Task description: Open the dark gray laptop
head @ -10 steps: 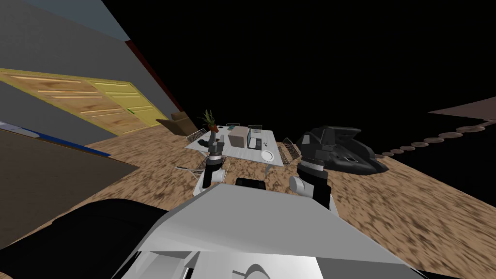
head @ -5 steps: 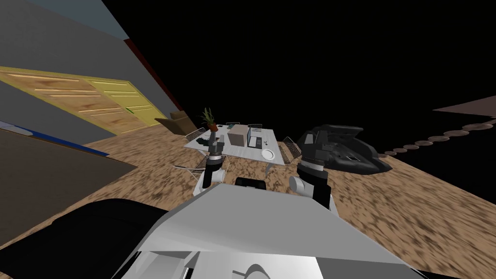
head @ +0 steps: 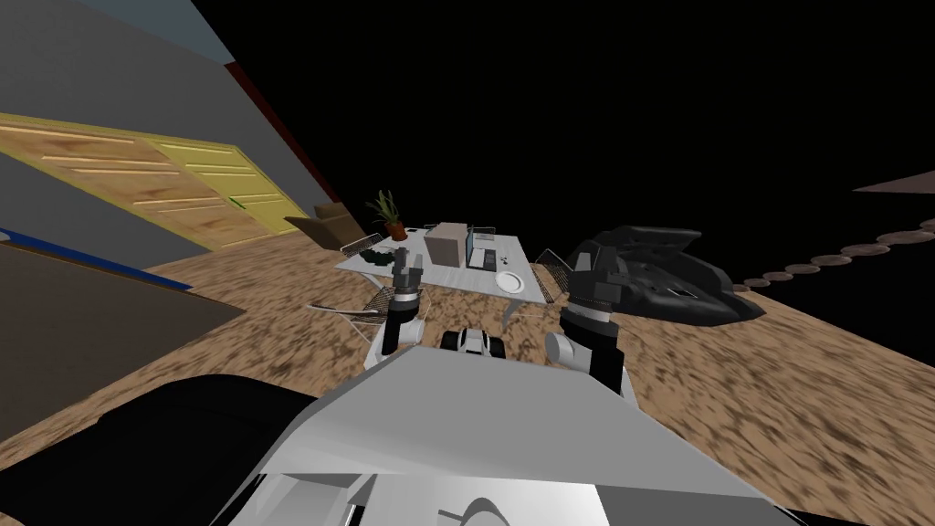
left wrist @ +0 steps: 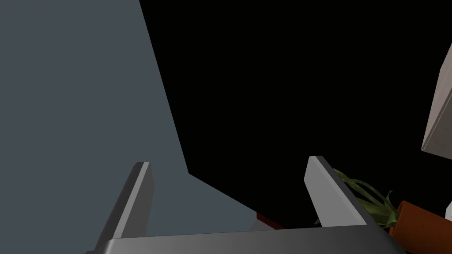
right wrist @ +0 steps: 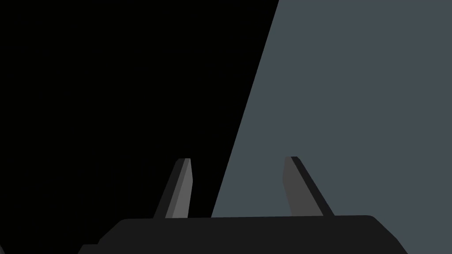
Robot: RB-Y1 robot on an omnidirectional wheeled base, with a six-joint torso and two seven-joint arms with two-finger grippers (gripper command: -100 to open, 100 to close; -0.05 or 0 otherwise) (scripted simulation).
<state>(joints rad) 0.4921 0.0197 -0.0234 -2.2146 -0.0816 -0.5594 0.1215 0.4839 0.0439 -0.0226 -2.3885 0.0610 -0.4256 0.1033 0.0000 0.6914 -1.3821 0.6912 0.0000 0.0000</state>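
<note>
Laptop [head: 480, 255]: on the white bench [head: 429, 270], just beside the beige box [head: 445, 247], on the side toward the white plate [head: 509, 281]; lid position too small to tell.
Bench: ahead across the brown floor [head: 730, 393], with a wire chair [head: 363, 309] at its near left.
Left gripper [left wrist: 229, 194]: raised, fingers spread wide, holding nothing; potted plant [left wrist: 415, 222] just past one finger.
Right gripper [right wrist: 238, 187]: raised, fingers apart, holding nothing.

Both forearms are raised side by side toward twelve o'clock, the left pincer [head: 407, 264] at eleven and the right pincer [head: 593, 268] at one, each with its fingers parted.
</note>
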